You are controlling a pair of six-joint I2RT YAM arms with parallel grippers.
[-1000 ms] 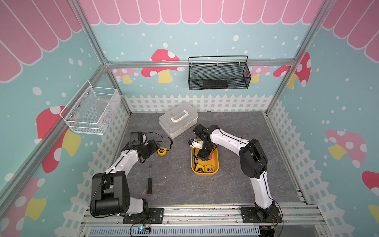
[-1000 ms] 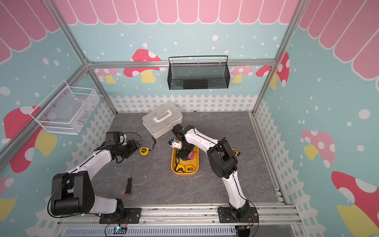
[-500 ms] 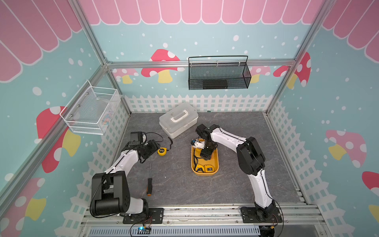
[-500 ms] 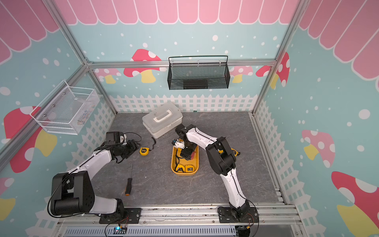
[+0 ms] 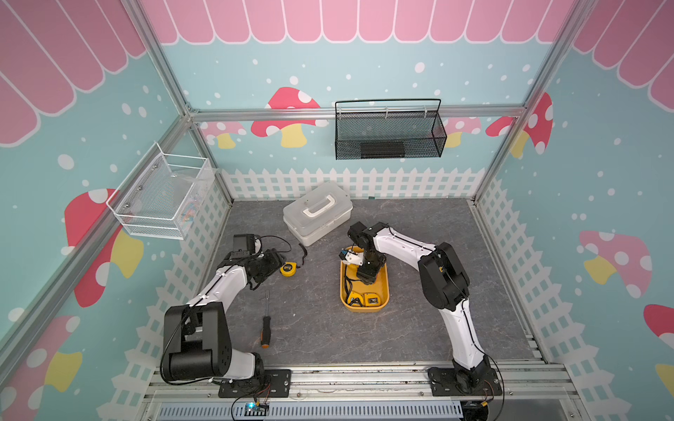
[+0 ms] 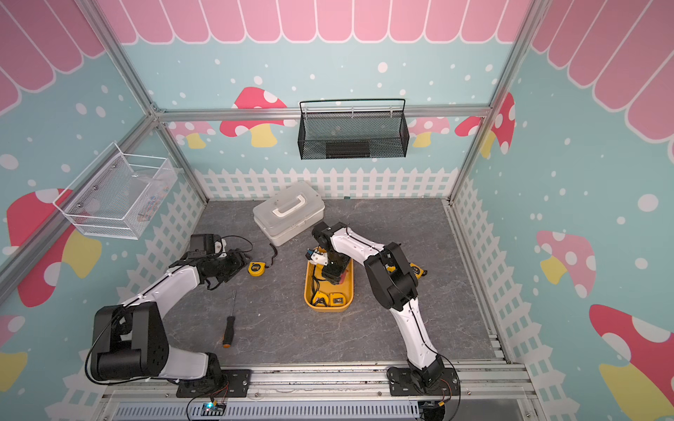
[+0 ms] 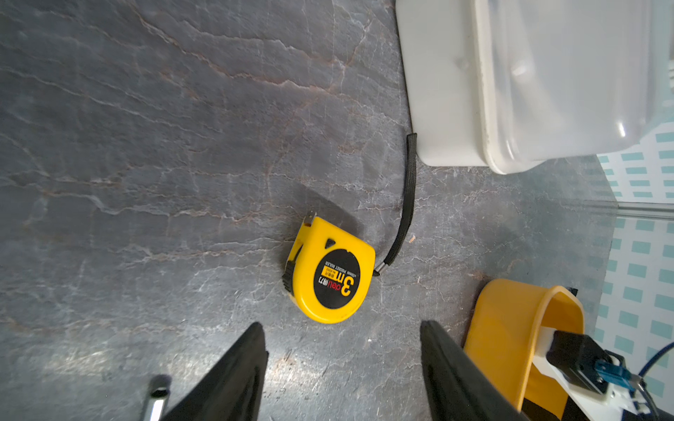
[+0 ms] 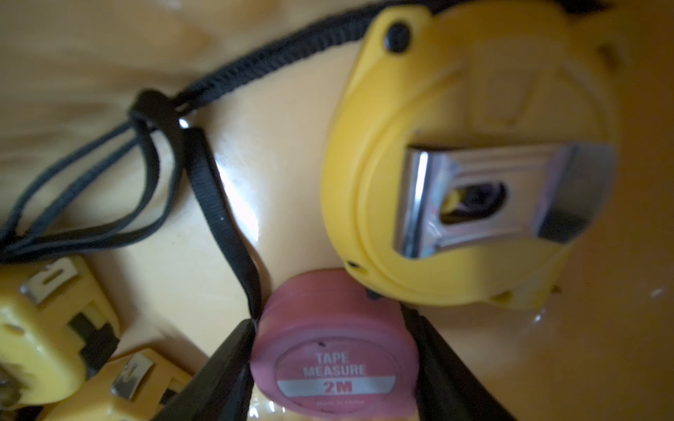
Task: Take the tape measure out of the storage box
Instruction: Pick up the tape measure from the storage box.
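The right hand pinched the pink tape measure, which was not out yet.
It squeezed both sides, low inside the storage box. At the box's 9 o'clock, the left hand hung open and empty by a yellow tape measure on the tabletop.

right gripper inside yellow-orange shallow plastic storage box | round yellow tape measure near bench's left edge, beside left gripper

I work in a robot lab's test cell (dressed up like a toy garden): aluminium frame, mushroom-printed walls, my arms bolted to a rail.
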